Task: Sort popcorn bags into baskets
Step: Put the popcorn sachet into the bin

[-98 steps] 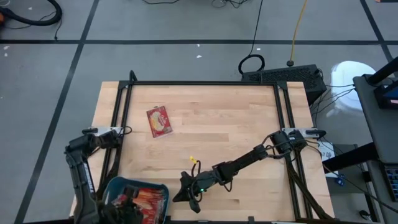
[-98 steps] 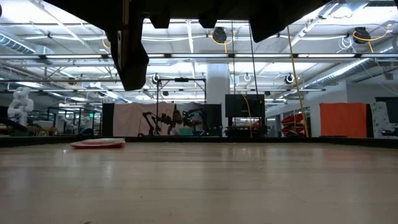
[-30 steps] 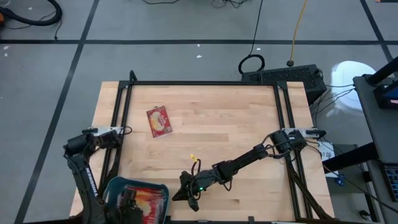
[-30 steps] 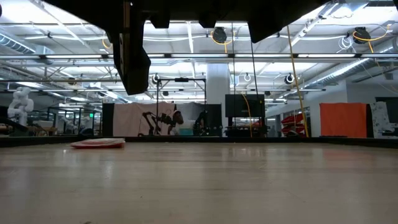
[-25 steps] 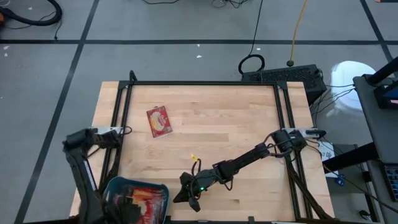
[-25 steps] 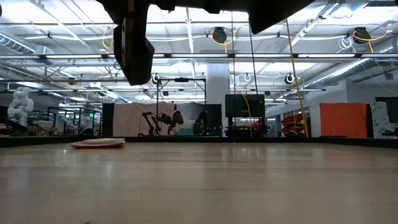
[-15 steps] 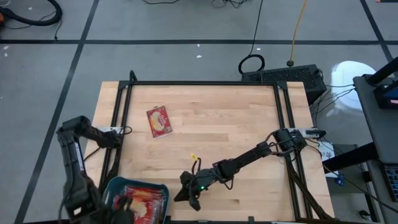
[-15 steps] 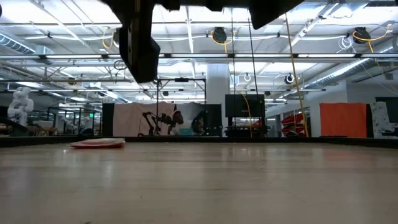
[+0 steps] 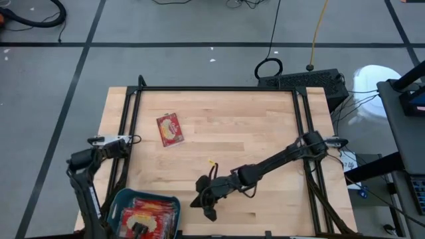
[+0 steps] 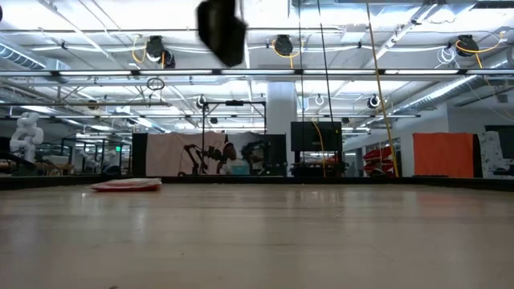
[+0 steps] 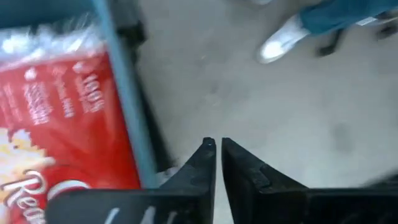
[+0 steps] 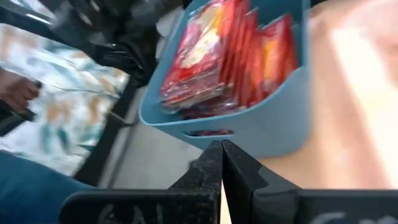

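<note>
Jaws of the left gripper [image 11: 217, 146] stand nearly together and empty over the floor beside the teal basket [image 9: 120, 200], likely having let a bag drop; the right gripper [image 12: 221, 149] is pinched shut, holding nothing, moving over the near part of the table; packed popcorn bags [image 12: 217, 56] stand on edge inside; one popcorn bag [image 9: 170, 129] lies flat, well apart; the basket's near end is cut off in the high view.
</note>
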`<state>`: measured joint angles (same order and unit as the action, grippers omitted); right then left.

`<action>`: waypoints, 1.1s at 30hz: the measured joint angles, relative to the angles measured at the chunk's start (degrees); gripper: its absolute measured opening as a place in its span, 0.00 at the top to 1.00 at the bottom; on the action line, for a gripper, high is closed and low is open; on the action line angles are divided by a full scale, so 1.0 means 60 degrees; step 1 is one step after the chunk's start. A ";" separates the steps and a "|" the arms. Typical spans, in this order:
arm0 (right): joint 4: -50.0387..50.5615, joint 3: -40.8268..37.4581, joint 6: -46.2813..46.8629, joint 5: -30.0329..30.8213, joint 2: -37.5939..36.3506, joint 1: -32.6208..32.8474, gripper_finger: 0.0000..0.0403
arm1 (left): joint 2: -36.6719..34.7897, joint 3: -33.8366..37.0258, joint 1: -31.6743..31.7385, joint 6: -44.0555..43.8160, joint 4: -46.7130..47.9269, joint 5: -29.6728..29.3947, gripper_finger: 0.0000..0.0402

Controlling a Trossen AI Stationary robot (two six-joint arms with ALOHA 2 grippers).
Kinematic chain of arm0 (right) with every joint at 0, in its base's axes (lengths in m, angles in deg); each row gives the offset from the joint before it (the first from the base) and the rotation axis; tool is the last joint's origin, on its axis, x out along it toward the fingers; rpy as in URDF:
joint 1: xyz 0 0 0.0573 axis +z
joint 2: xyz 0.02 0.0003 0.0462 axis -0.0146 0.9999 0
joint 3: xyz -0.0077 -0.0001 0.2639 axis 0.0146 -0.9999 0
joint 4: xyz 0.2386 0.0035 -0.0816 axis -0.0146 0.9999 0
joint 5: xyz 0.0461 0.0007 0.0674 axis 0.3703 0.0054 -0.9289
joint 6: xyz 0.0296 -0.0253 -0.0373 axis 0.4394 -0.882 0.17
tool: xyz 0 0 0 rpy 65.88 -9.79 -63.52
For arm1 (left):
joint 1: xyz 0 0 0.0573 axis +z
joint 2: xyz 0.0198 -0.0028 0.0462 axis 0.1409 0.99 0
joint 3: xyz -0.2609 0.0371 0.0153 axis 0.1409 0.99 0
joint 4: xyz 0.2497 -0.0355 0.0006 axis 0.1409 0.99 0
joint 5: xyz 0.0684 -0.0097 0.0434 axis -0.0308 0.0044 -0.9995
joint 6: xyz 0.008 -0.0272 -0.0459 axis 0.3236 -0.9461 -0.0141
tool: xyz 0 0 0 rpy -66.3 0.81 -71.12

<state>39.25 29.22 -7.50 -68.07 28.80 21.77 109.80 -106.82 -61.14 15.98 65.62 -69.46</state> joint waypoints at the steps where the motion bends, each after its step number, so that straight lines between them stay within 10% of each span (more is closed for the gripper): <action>1: 0.0496 -0.0002 -0.0145 0.0180 -0.0255 -0.0013 1.00 | 0.0142 0.0002 0.0031 -0.0003 0.0206 -0.0074 0.94; 23: 0.2201 -0.2854 -0.0263 0.2151 -0.4036 -0.0378 1.00 | 0.0354 -0.0004 0.1461 0.0646 0.2200 -0.1474 0.93; 33: 0.2190 -0.4138 -0.0065 0.2136 -0.5785 -0.0181 1.00 | -0.1492 0.0000 0.2595 0.1537 0.2162 -0.1173 0.92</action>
<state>52.39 4.39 -7.89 -55.26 -5.91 20.68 100.85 -106.82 -45.57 25.19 78.60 -76.50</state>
